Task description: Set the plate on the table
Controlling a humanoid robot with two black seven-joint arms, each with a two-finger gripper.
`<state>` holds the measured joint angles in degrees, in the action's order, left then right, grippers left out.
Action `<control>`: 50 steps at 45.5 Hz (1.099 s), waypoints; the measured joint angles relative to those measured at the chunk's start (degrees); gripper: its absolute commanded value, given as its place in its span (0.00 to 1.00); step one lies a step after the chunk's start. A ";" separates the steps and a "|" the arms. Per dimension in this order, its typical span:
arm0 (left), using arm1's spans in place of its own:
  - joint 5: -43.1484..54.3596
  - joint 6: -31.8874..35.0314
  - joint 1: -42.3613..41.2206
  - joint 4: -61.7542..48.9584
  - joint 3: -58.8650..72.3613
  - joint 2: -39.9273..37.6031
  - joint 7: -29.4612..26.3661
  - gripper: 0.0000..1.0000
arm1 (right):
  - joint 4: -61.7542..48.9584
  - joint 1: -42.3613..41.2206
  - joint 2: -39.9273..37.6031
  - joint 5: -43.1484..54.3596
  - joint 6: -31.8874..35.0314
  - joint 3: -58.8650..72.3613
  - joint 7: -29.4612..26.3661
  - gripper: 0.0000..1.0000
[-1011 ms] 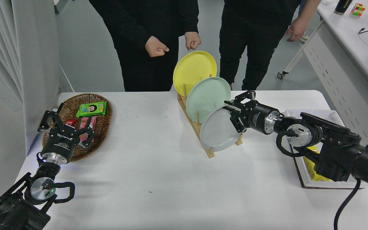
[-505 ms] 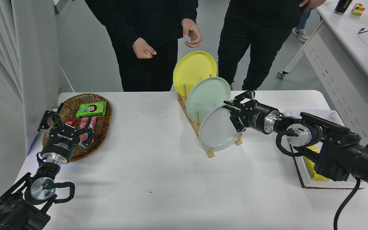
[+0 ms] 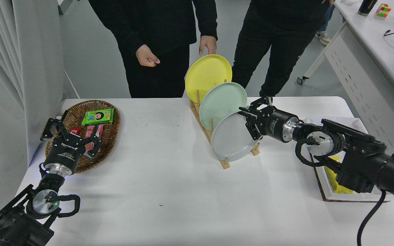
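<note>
The light grey plate stands tilted in the front slot of a wooden rack on the white table. My right gripper reaches in from the right and is shut on the plate's upper right rim. The plate's bottom edge is still down at the rack. Behind it in the rack stand a mint-green plate and a yellow plate. My left gripper is parked open at the lower left, over a basket.
A wicker basket with snack packs lies at the left. A white box with something yellow in it sits under my right arm. Two people stand at the far side; one person's hand hangs just above the yellow plate.
The grey plate has shifted a little to the left, with my right gripper on its rim. The people's hands have moved; the left arm has not.
</note>
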<state>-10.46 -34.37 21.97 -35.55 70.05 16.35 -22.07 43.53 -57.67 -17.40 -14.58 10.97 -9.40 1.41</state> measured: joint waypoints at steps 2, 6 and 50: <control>0.00 0.00 0.00 0.00 0.00 0.00 0.00 0.98 | 0.01 -0.14 -0.01 0.00 0.03 0.00 0.00 0.10; 0.00 0.00 0.00 0.00 0.00 0.00 0.00 0.98 | 0.03 -0.38 -0.06 -0.04 0.09 0.00 0.00 0.10; 0.00 0.00 0.00 0.00 0.00 0.00 0.05 0.98 | 2.13 -2.57 -1.77 -0.82 0.96 0.01 -0.12 0.00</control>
<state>-10.46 -34.36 21.97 -35.55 70.05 16.35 -22.03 45.65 -60.24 -19.17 -15.40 11.93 -9.39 1.29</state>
